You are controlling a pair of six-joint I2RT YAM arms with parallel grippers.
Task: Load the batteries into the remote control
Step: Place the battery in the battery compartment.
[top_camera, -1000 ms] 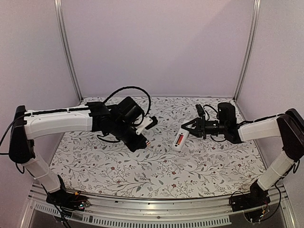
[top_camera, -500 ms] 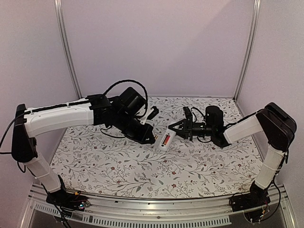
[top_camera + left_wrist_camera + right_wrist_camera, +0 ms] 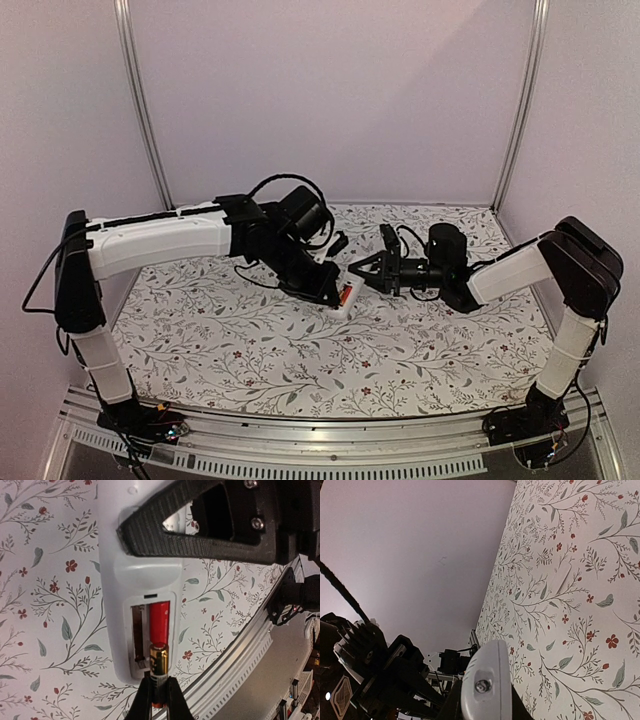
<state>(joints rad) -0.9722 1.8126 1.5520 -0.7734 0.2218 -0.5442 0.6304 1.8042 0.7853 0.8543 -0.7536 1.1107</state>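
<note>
The white remote control (image 3: pixel 117 580) is held above the table with its back up and its battery recess open. A red battery (image 3: pixel 160 620) lies in the recess's right slot; the left slot shows a bare metal contact. My left gripper (image 3: pixel 159 692) is shut on the dark battery with gold marking (image 3: pixel 159 662), whose tip sits at the recess's near end, over the red battery. My right gripper (image 3: pixel 485 705) is shut on the remote's far end (image 3: pixel 487 682). In the top view both grippers meet at the remote (image 3: pixel 347 296) over the table's middle.
The floral tablecloth (image 3: pixel 400 350) covers the table. A metal rail (image 3: pixel 300 440) runs along the near edge. Pale walls and two upright metal posts enclose the back and sides.
The right arm has carried the remote leftward toward the middle. The left arm has swung right, bringing the dark battery to the remote's open recess.
</note>
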